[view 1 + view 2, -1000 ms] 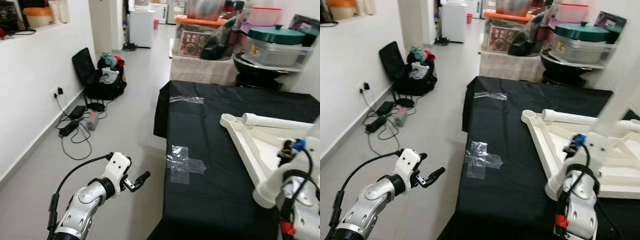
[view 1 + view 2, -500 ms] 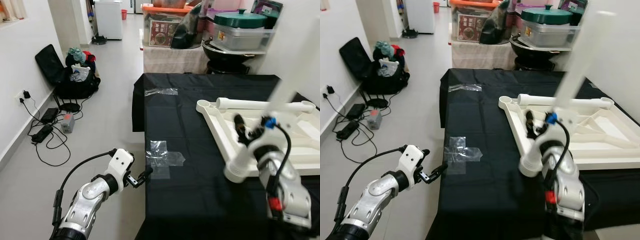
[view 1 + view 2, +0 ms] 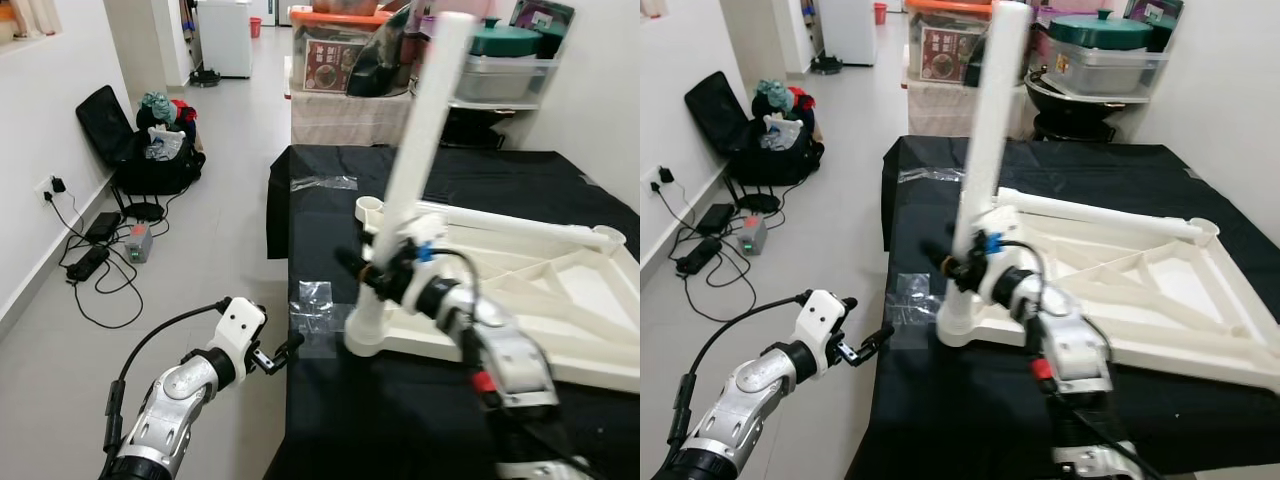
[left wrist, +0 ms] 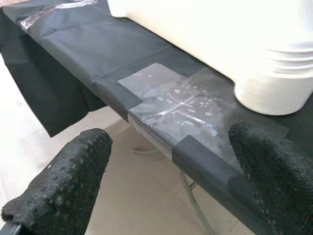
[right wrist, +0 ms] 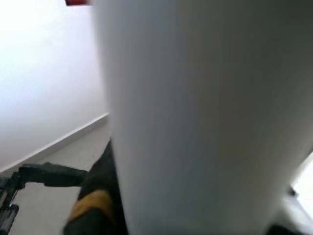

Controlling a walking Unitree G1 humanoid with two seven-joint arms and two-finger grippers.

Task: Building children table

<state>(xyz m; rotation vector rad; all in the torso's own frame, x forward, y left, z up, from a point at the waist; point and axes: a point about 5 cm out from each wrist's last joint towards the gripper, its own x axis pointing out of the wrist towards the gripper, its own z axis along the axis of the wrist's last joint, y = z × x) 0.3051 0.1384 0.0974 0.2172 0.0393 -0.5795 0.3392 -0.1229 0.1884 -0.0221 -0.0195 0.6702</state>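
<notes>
A counter (image 3: 560, 180) covered with a black cloth (image 3: 910, 170) stands in a narrow room with a pale grey floor (image 3: 225, 130) and white walls. The cloth hangs down over the counter's left edge. A white plastic tabletop (image 3: 1120, 290) lies upside down on the counter, toward its right side, with ribs crossing inside its frame. At the corner of the tabletop nearest the counter's left edge, a white leg (image 3: 985, 150) stands almost upright, leaning a little, its lower end in the wide round socket at that corner. The right pincer (image 3: 965, 265) is pinching the leg low down, its black fingers around the tube. Clear tape (image 3: 318, 305) is stuck on the cloth at the left edge, just beside the socket, and a second strip (image 3: 322, 183) lies farther back.

The left pincer (image 3: 280, 355) hovers over the floor close to the counter's left edge, near the tape, its fingers (image 4: 73, 176) spread and holding nothing.

Against the left wall sit a black bag (image 3: 150, 165) with clothes on top, and cables (image 3: 95, 270) running on the floor from a wall socket. Behind the counter there are boxes (image 3: 335, 65) and a green-lidded pot (image 3: 1100, 35).
</notes>
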